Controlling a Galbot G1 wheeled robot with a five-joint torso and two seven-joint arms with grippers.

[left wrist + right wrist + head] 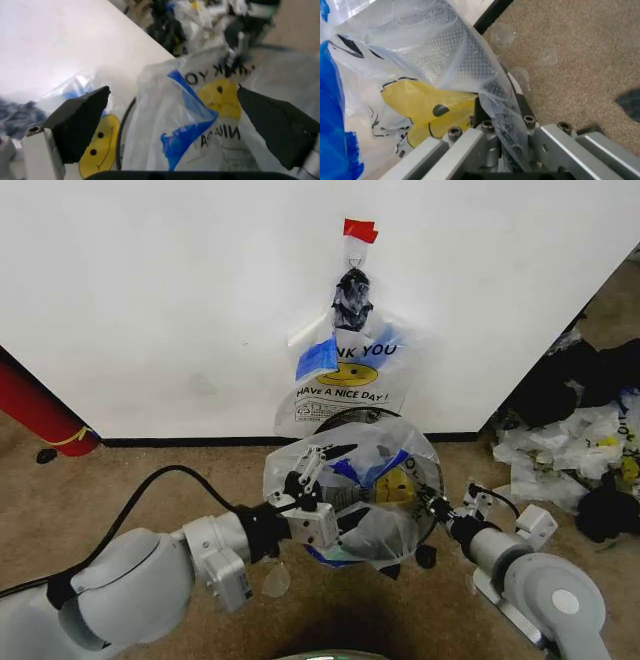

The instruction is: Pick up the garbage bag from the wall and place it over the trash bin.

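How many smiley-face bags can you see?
2. One garbage bag hangs on the wall, taped up. The other bag is spread over the trash bin, between the left end effector and right end effector. More may hide in the floor pile.

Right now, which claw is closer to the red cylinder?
Left. The left claw sits on the trash bin's side facing the red cylinder; the right claw sits on the bin's opposite side.

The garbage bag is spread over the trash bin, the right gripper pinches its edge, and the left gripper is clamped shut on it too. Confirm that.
One thing is wrong: the left gripper is not clamped shut. In the left wrist view its fingers stand wide apart around the garbage bag. The rest holds: the bag lies spread over the trash bin, and the right gripper pinches its edge.
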